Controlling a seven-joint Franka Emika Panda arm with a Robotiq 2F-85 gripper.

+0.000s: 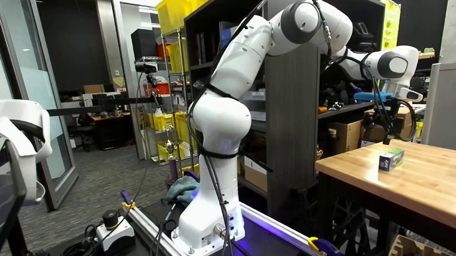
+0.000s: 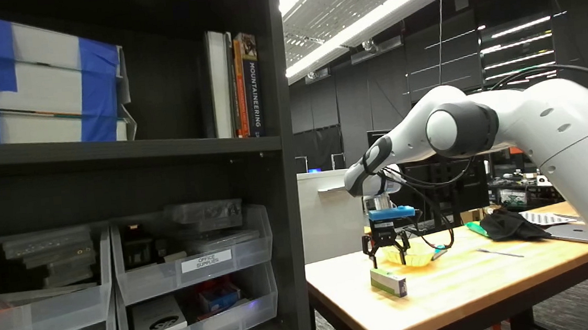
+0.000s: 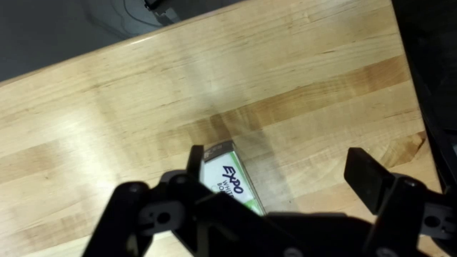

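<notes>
One EXPO box (image 3: 231, 180) lies on the table (image 3: 142, 114), off-centre beneath the wide-spread pincer (image 2: 389, 264).

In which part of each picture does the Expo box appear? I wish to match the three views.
In an exterior view: the box is on the right, slightly below mid-height.
In an exterior view: the box is right of centre, low.
In the wrist view: the box is just below centre, partly hidden by the gripper.
Shared landmark: the table under the box.
</notes>
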